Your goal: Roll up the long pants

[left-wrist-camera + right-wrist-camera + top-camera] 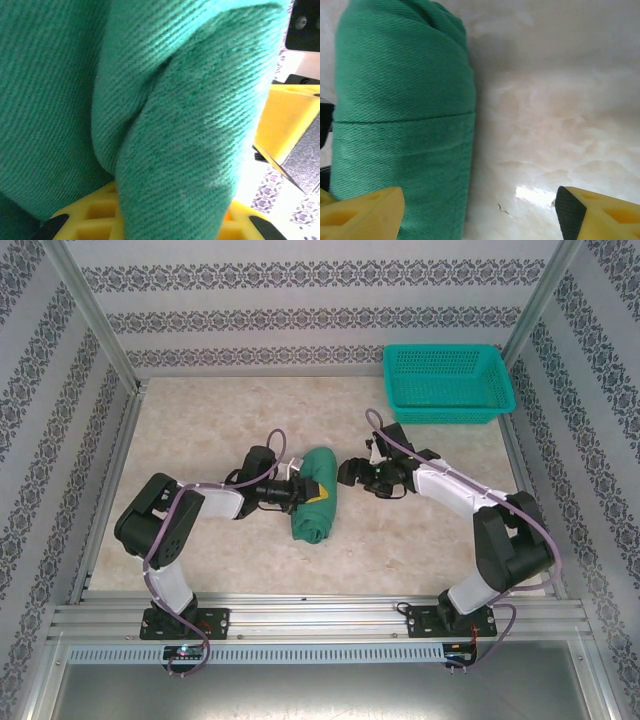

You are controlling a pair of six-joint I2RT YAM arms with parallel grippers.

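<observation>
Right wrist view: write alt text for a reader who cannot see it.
The long pants, rolled into a thick green bundle, lie at the left on a pale marbled table. The right pincer stands open, with one yellow fingertip by the roll and the other over bare tabletop.

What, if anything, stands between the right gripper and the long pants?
Nothing visible does. The right gripper, jaws open, sits right beside the rolled long pants on the table.
</observation>
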